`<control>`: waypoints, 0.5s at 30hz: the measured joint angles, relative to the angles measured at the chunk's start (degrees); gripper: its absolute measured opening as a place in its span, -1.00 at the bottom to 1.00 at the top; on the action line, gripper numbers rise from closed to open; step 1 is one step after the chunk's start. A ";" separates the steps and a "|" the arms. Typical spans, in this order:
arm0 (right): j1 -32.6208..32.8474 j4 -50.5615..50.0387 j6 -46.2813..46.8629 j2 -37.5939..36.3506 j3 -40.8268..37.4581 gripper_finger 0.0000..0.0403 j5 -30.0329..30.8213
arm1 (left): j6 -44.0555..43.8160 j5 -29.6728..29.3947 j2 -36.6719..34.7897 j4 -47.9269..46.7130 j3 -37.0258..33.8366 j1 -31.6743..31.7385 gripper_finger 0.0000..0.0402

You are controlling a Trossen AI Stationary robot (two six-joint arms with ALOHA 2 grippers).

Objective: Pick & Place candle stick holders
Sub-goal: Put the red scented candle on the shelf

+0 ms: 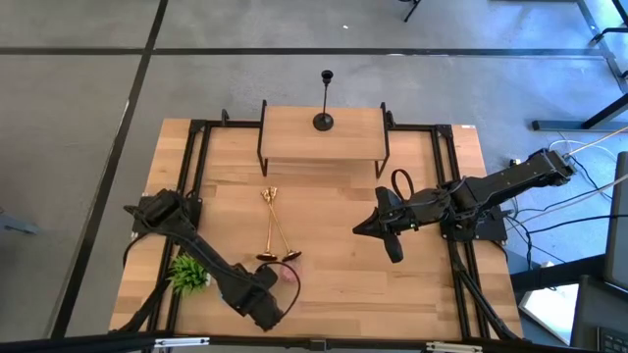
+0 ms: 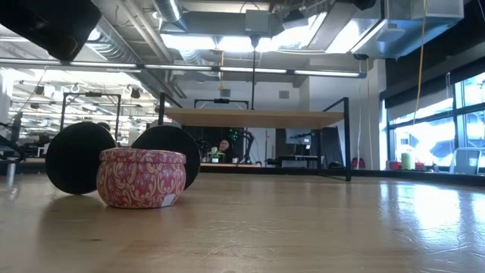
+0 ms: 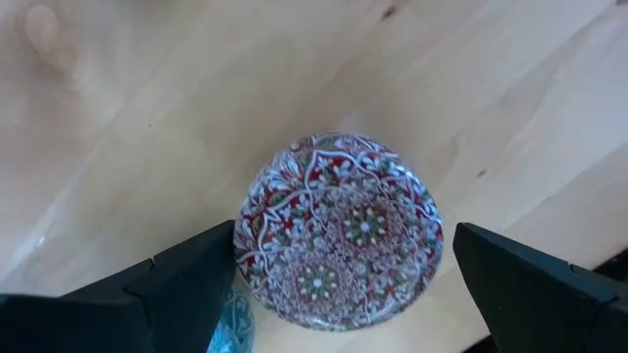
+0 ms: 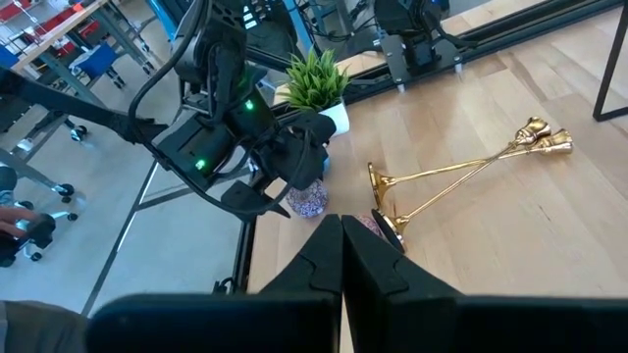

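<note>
The black candlestick (image 1: 325, 103) stands upright on its round base on a raised wooden shelf (image 1: 294, 137) at the table's far middle. Two gold candlesticks (image 1: 274, 227) lie crossed on their sides on the table, bases toward the near edge; they also show in the right wrist view (image 4: 461, 175). My left gripper (image 3: 343, 235) is open and hangs above a tin with a red, white and blue floral lid, one finger on either side of it, clear of it. My right gripper (image 4: 341, 230) is shut and empty, over the table to the right of the gold pair (image 1: 365, 227).
A pink patterned tin (image 2: 142, 177) stands just in front of the gold candlesticks' two round bases (image 2: 79, 157). A small green plant (image 1: 189, 273) sits at the near left corner. A black frame (image 1: 201, 157) borders the table's sides. Bare wood lies between the gold pair and my right arm.
</note>
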 joint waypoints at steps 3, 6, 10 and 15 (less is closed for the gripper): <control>0.01 0.02 0.00 0.00 0.00 -1.00 0.09 | 0.06 -0.02 1.04 0.25 -0.01 0.00 0.84; 0.00 0.24 0.00 0.00 0.00 -1.00 0.46 | 0.98 1.07 1.95 1.30 -0.02 0.07 0.84; 0.02 0.46 0.02 0.00 0.00 -1.00 0.57 | 2.37 1.92 2.32 2.84 -0.02 0.07 0.84; 0.00 0.44 0.02 0.00 0.00 -1.00 0.59 | 5.36 1.94 2.32 3.30 -0.02 0.39 0.84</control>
